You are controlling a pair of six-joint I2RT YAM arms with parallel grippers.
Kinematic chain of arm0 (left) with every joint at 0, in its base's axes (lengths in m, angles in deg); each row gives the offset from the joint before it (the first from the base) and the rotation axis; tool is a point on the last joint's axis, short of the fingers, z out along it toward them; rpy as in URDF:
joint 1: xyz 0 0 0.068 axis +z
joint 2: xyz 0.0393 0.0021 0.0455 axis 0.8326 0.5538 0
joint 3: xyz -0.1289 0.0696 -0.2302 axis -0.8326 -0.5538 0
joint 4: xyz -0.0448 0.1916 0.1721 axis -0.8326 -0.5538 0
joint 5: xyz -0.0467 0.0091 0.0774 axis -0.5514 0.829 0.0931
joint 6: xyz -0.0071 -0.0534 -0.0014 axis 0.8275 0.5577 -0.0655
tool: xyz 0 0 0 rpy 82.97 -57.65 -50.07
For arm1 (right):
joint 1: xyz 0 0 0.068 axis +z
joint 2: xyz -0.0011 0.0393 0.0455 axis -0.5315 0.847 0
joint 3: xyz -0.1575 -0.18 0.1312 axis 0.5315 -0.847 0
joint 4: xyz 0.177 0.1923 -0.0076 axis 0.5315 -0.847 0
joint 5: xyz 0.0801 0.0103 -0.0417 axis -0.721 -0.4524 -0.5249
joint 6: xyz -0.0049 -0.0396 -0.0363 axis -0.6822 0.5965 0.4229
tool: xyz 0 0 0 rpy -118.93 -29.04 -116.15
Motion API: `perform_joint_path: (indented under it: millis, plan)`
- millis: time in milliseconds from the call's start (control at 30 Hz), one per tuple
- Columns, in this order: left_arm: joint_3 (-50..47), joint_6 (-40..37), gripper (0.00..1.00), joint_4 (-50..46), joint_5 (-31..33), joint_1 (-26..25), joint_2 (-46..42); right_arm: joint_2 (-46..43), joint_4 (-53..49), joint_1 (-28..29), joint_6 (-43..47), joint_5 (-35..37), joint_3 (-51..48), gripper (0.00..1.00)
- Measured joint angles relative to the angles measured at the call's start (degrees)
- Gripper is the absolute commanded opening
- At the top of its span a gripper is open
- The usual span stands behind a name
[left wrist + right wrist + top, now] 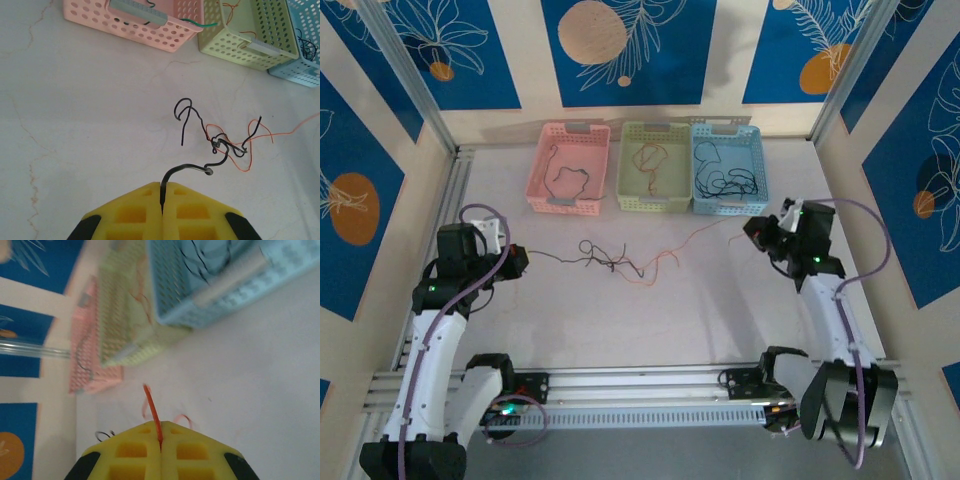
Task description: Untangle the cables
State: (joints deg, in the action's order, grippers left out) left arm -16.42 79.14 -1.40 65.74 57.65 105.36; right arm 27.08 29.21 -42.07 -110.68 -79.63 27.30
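- Cables (610,265): small knotted clump of dark and orange strands lying mid-desk (670,320), between the two arms, in front of the baskets and apart from them.
- Left end effector (520,258): left of the clump, yellow pads pressed together, pinching the end of the dark cable (186,167). In the left wrist view the strand comes out of the seam between the pads and curls up to the knot (220,145).
- Right end effector (757,232): right of the clump, near the front right corner of the blue basket (728,167), pads closed on the end of the orange cable (152,410).
- Top view: dark cable runs from the left end effector to the clump, and orange cable runs from the clump up and right toward the right end effector.
- Pink basket (572,167), green basket (655,167) and blue basket sit side by side along the far edge of the desk.
- Contents: dark wire (565,175) in pink, orange-red wire (650,160) in green, black wires (725,178) in blue.
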Motion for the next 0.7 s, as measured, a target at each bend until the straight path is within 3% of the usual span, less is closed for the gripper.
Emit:
perform_joint_path:
  millis: [400,700]
  plan:
    - [0.33,0.00,0.00,-1.11,3.02,1.11,-0.28,-5.73,-3.52,-1.62,-0.83,-0.26,26.14,0.00]
    - [0.35,0.00,0.00,-1.66,4.57,1.53,0.20,-11.26,-3.61,-1.64,-0.61,2.86,33.40,0.00]
